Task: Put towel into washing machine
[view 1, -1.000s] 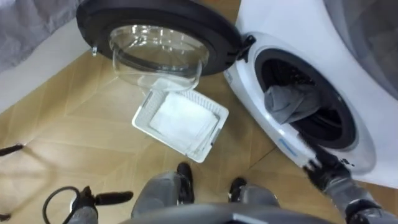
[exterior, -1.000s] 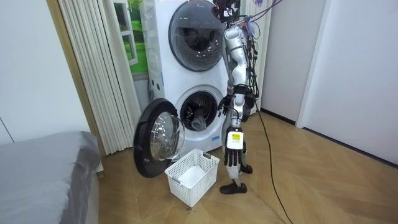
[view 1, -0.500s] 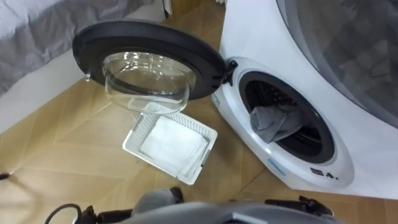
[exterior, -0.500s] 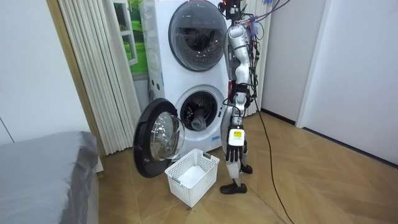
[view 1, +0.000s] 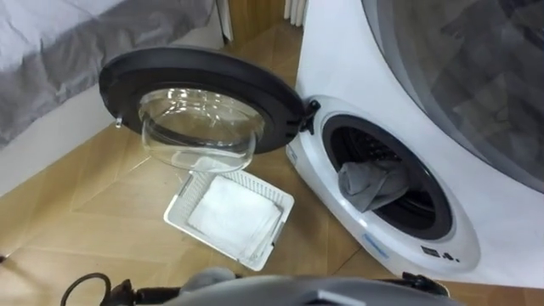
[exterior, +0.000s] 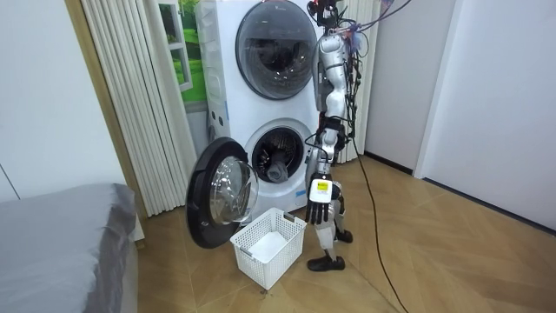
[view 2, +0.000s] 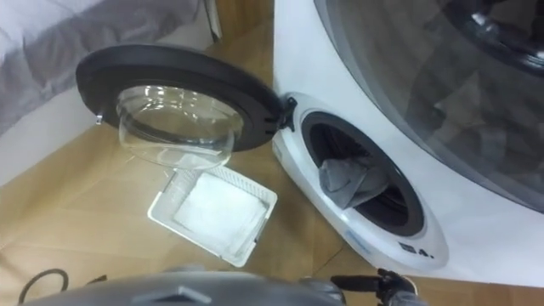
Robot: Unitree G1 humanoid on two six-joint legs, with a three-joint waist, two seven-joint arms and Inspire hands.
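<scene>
1. left hand [exterior: 319, 207] hangs at the robot's side, fingers straight and loose; right hand [view 2: 384, 282] peeks in low, grip i cannot tell.
2. white basket [view 1: 229, 217] sits on the floor, just under the open door [view 1: 204, 98].
3. grey towel [view 1: 370, 183] droops over the lower rim of the drum mouth of the washing machine [view 1: 493, 229].

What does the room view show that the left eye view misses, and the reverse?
The room view adds the curtain and the standing robot, left hand hanging open. The left eye view adds the door hinge. Both share the open door, the white basket, the bed and the grey towel hanging from the washing machine.
</scene>
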